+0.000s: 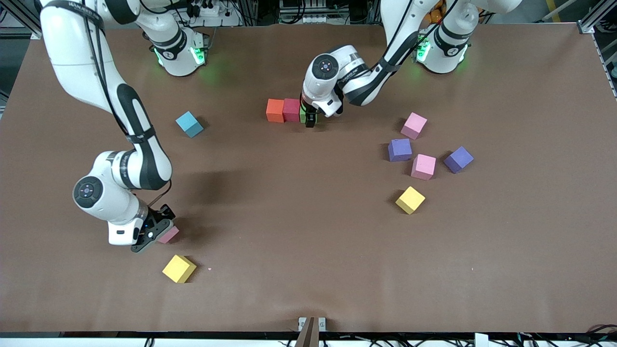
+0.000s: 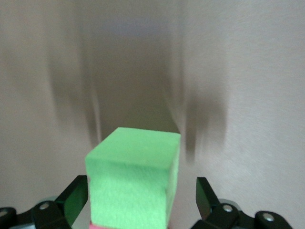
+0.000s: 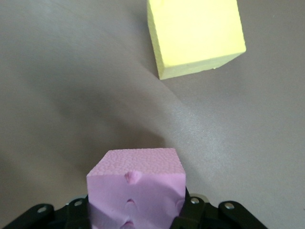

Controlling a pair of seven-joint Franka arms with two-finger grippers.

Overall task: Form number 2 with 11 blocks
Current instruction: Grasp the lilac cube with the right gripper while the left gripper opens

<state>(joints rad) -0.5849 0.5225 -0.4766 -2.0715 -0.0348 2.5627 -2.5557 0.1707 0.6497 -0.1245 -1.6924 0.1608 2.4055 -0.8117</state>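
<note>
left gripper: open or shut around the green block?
Open. In the left wrist view the left gripper has both fingers standing clear of the green block, with gaps on each side. The block sits beside the red block.

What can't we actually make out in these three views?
- Green block: in the front view the left gripper covers nearly all of it, so its seating beside the red block is hidden.
- Pink block: the right gripper hides most of it in the front view; the right wrist view cuts off its base, so table contact is unclear.
- Left gripper's finger bases: cropped in the left wrist view.
</note>
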